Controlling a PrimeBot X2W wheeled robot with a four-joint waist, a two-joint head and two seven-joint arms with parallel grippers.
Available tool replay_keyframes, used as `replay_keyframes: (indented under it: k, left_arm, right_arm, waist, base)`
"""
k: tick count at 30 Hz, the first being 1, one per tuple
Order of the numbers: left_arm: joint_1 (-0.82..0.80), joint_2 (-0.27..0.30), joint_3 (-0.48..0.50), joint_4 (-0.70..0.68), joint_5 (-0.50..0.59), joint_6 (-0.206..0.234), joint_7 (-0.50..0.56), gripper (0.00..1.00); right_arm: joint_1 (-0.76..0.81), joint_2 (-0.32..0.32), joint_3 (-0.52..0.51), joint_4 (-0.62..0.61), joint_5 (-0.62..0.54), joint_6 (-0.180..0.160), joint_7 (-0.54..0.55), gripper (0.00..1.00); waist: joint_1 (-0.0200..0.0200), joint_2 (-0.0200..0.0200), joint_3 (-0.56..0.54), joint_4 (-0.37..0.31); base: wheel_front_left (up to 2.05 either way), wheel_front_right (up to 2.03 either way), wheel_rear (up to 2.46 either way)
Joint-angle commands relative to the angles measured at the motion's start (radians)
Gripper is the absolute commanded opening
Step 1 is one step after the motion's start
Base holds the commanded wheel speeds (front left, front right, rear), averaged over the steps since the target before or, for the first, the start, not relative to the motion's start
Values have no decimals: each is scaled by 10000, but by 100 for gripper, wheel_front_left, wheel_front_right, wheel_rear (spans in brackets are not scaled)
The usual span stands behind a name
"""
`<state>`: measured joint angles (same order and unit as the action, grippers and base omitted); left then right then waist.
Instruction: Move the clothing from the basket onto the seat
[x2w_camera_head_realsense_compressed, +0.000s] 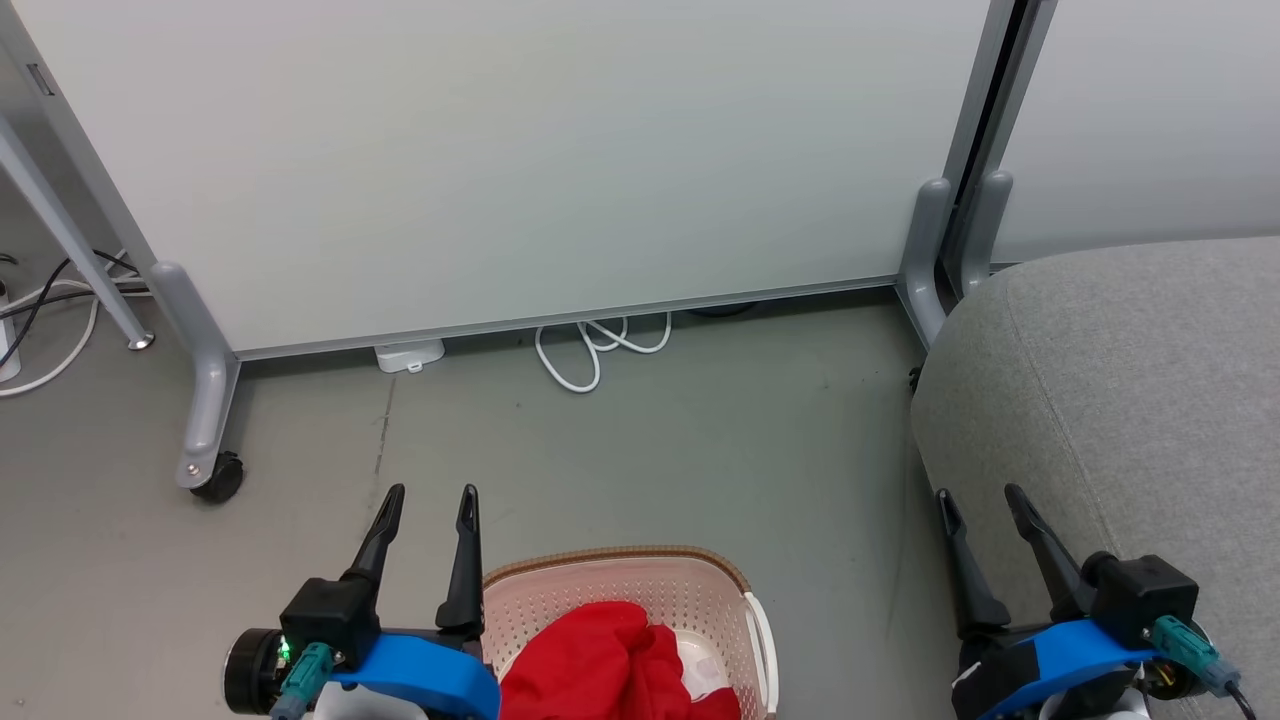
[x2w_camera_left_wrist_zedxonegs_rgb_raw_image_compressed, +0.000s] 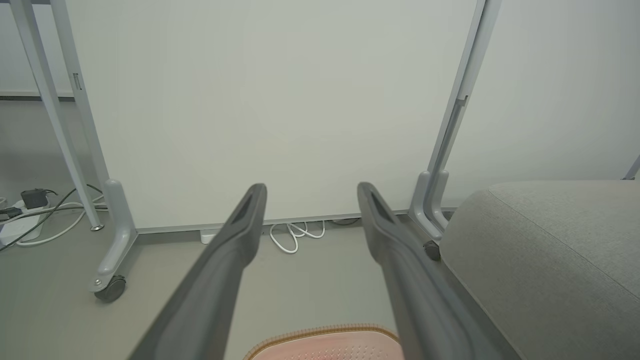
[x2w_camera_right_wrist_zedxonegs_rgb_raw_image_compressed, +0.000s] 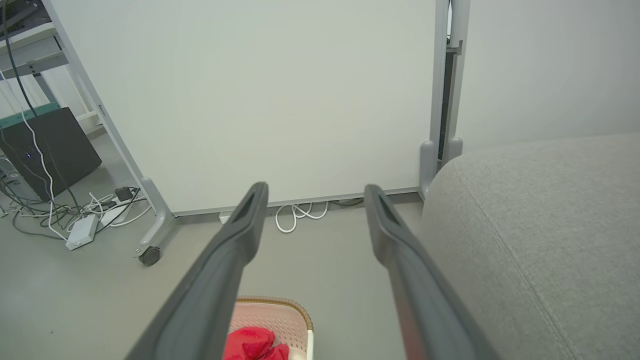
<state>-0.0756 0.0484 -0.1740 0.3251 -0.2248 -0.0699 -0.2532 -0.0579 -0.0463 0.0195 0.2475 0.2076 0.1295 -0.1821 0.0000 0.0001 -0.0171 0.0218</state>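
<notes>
Red clothing (x2w_camera_head_realsense_compressed: 600, 660) lies bunched in the cream basket (x2w_camera_head_realsense_compressed: 640, 580) on the floor at the bottom centre of the head view; a white patch shows beside the red. The basket rim (x2w_camera_left_wrist_zedxonegs_rgb_raw_image_compressed: 325, 332) also peeks between my left fingers, and the clothing (x2w_camera_right_wrist_zedxonegs_rgb_raw_image_compressed: 252, 342) shows low in the right wrist view. The grey seat (x2w_camera_head_realsense_compressed: 1130, 400) fills the right side. My left gripper (x2w_camera_head_realsense_compressed: 428, 495) stands open just left of the basket, holding nothing. Over the seat's front edge my right gripper (x2w_camera_head_realsense_compressed: 980, 495) is open and empty too.
A white partition panel (x2w_camera_head_realsense_compressed: 500, 160) on grey wheeled feet (x2w_camera_head_realsense_compressed: 215, 470) stands across the back. White cable (x2w_camera_head_realsense_compressed: 595, 350) loops under it, and more cables and a power strip (x2w_camera_right_wrist_zedxonegs_rgb_raw_image_compressed: 82, 230) lie at the far left. Grey floor (x2w_camera_head_realsense_compressed: 700, 450) stretches between panel and basket.
</notes>
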Motion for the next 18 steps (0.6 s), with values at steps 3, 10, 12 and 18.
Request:
replay_keyframes:
  k: [3,10,12,18]
  left_arm:
    - [-111,33,-79,15,317,53,-115,100]
    - [-118,32,-101,17,276,52,-136,100]
    - [-118,32,-106,18,269,54,-136,100]
    - [-103,32,-111,6,280,61,-136,100]
  right_arm:
    - [56,-70,30,-35,-341,14,-130,100]
    - [64,-69,40,-44,-319,14,-157,100]
    - [66,-69,39,-46,-313,14,-158,100]
    - [56,-69,56,-69,-297,14,-138,100]
  waist:
    - [0,-1,-7,5]
    - [0,-1,1,21]
    - [0,-1,1,24]
    - [0,-1,23,16]
  base:
    - [0,0,0]
    - [0,0,0]
    - [0,0,0]
    - [0,0,0]
